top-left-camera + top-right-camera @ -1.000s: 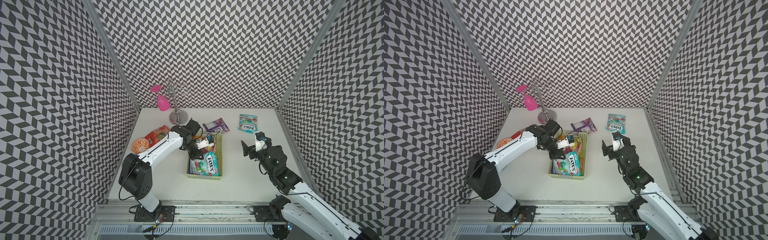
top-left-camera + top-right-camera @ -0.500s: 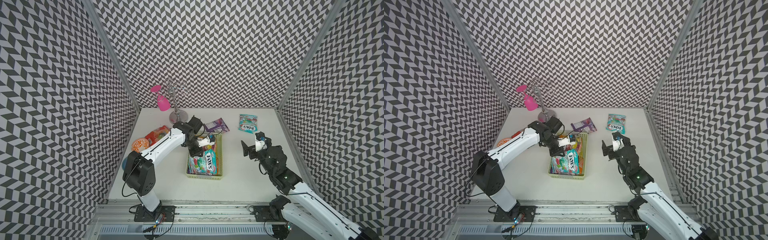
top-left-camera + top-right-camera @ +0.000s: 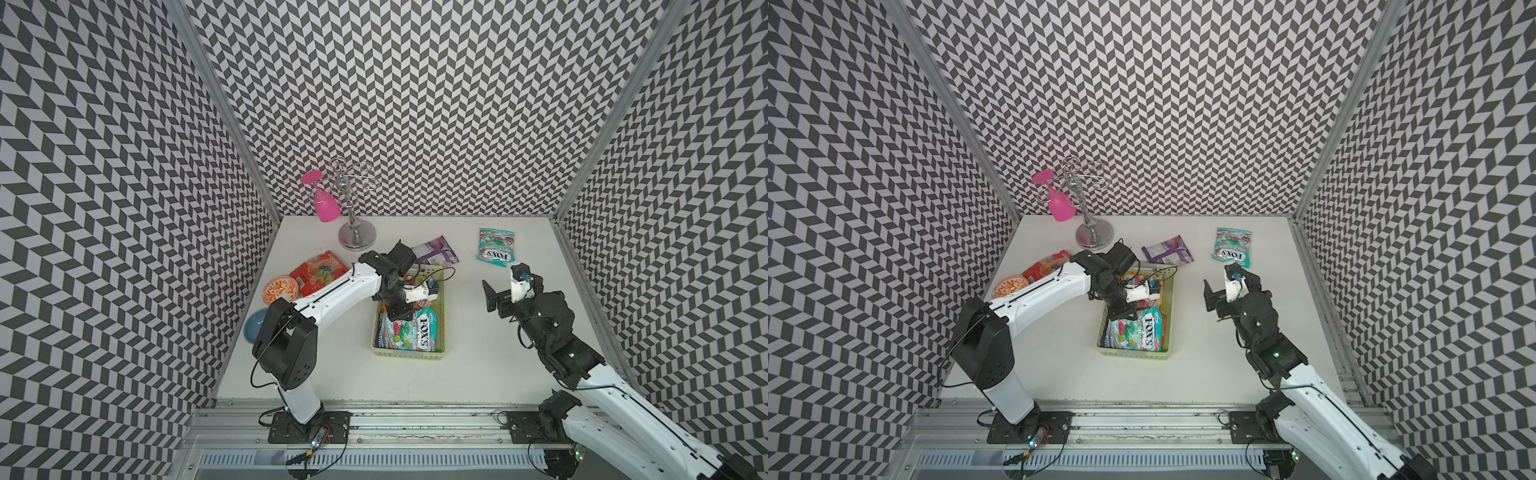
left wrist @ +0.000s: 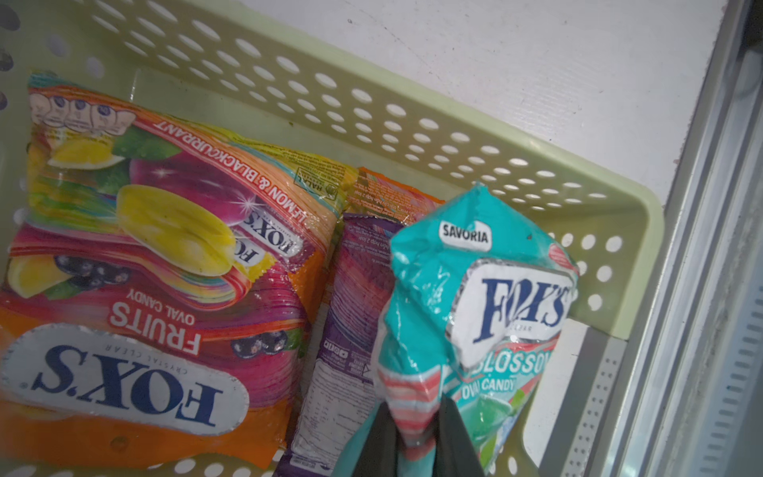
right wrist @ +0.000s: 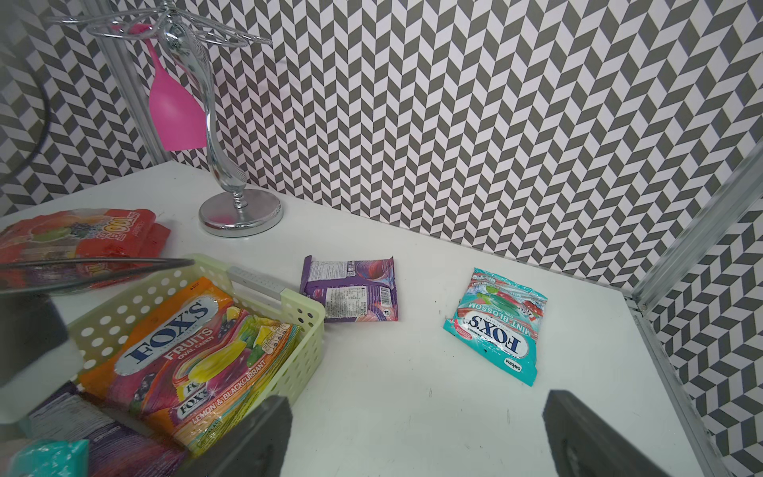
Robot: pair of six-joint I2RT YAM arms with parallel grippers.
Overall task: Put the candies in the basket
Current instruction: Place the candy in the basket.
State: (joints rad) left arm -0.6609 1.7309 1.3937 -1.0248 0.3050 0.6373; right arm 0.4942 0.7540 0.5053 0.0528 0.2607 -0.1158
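Overhead stereo pair, close wrist views

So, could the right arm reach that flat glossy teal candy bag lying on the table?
Probably yes: the right gripper is open, with only bare table between it and the teal bag.

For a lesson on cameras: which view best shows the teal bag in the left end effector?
Left wrist view: the teal bag is large, pinched by the left end effector over the basket. Both top views show it small, partly under the arm. Right wrist catches only a corner.
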